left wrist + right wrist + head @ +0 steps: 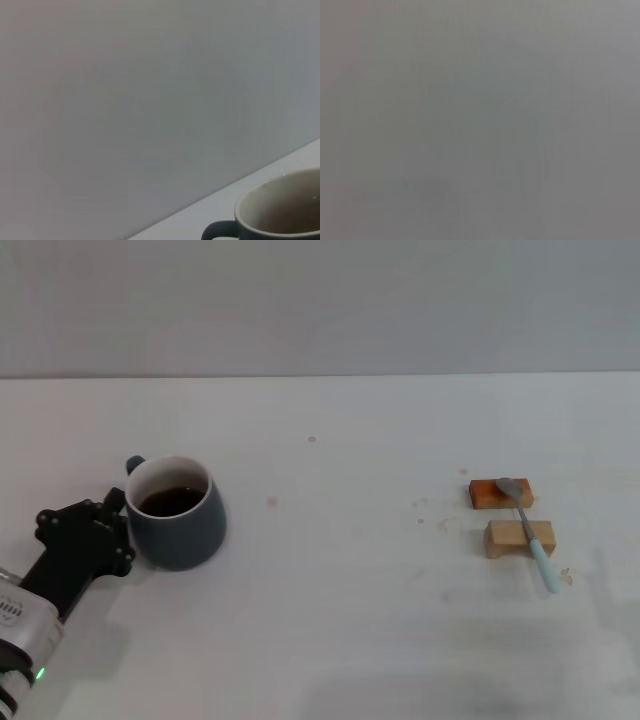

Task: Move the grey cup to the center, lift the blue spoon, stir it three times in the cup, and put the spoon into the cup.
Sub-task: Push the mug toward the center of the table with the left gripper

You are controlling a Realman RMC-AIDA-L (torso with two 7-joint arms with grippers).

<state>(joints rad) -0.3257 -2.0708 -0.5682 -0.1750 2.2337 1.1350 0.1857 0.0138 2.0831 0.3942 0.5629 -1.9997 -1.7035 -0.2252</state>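
The grey cup (pixel 178 515) stands on the left part of the white table (pixel 340 620), with dark brown liquid inside and its loop handle (pixel 134 465) at the back left. Its rim and handle also show in the left wrist view (pixel 280 210). My left gripper (pixel 122 530) is open right at the cup's left side, with one finger (pixel 113 500) near the rim and the other lower down. The blue spoon (pixel 528 530) lies at the right across two wooden blocks, metal bowl on the far one. My right gripper is out of view.
An orange block (pixel 488 494) and a tan block (pixel 508 539) support the spoon at the right. A plain grey wall stands behind the table. The right wrist view shows only flat grey.
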